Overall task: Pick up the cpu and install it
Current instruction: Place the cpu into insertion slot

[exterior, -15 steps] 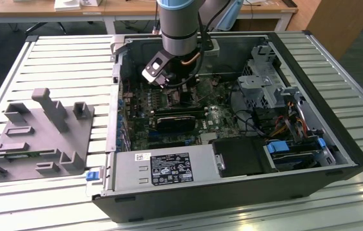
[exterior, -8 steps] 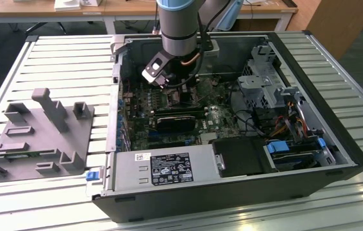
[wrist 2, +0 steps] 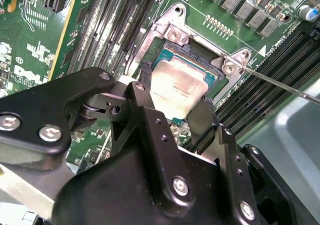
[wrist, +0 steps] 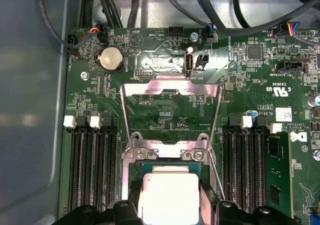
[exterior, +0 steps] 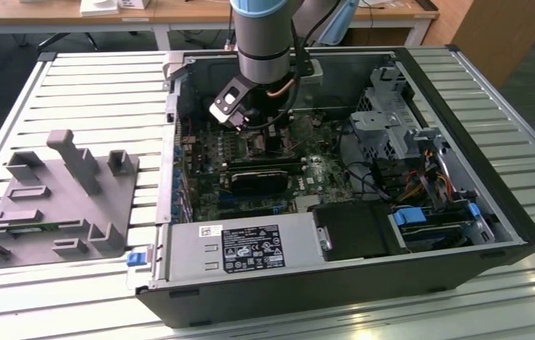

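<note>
The cpu (wrist 2: 178, 91), a silver-topped square chip with a thin green edge, sits level in the open motherboard socket (wrist 2: 200, 52); in the first wrist view the cpu (wrist: 167, 197) lies just below the raised metal load plate (wrist: 170, 90). My gripper (wrist 2: 172, 99) has one black finger against each of two opposite sides of the chip. In the exterior view my gripper (exterior: 265, 138) reaches down into the open computer case (exterior: 343, 283) over the green board. I cannot tell whether the chip is fully seated.
A thin socket lever (wrist 2: 280, 85) sticks out beside the socket. Memory slots (wrist: 92, 165) flank it. In the case are a power supply (exterior: 239, 248), a drive cage (exterior: 390, 120) and cables (exterior: 419, 184). A grey fixture (exterior: 59, 198) stands on the slatted table (exterior: 88, 92).
</note>
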`<state>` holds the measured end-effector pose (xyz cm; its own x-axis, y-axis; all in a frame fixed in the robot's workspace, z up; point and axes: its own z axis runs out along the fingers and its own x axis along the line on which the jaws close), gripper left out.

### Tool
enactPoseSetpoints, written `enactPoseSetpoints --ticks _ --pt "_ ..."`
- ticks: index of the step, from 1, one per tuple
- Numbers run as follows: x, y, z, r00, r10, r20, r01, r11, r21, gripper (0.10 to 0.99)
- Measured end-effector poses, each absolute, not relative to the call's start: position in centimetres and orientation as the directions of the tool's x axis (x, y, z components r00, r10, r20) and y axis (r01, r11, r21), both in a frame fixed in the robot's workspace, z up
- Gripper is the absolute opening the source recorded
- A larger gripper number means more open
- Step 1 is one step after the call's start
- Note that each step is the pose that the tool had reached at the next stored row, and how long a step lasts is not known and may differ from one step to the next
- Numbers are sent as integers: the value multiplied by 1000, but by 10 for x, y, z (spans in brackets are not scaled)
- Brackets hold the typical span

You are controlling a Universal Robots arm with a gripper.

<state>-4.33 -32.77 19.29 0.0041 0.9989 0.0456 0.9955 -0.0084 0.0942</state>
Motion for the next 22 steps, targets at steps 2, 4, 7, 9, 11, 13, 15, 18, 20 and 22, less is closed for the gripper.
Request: enactPoseSetpoints --ticks 2,4,7,9,11,13,15,18,20,22 --pt "-43 -328 193 4 999 46 996 -8 94 537" --pt "-43 -328 193 4 999 46 996 -8 94 537" --pt "-43 -328 193 4 999 46 995 -9 94 537" --pt "-43 -328 194 4 999 46 995 -9 95 537" --pt "-43 -327 194 5 999 46 996 -10 94 537" --pt "-44 -328 194 9 999 46 995 -14 94 537" --pt "-44 -328 195 12 999 46 995 -16 94 537" --pt "-44 -328 197 14 999 46 995 -18 94 537" --pt "-44 -327 197 14 999 46 995 -19 94 537" --pt "-44 -327 197 14 999 46 995 -19 94 537"
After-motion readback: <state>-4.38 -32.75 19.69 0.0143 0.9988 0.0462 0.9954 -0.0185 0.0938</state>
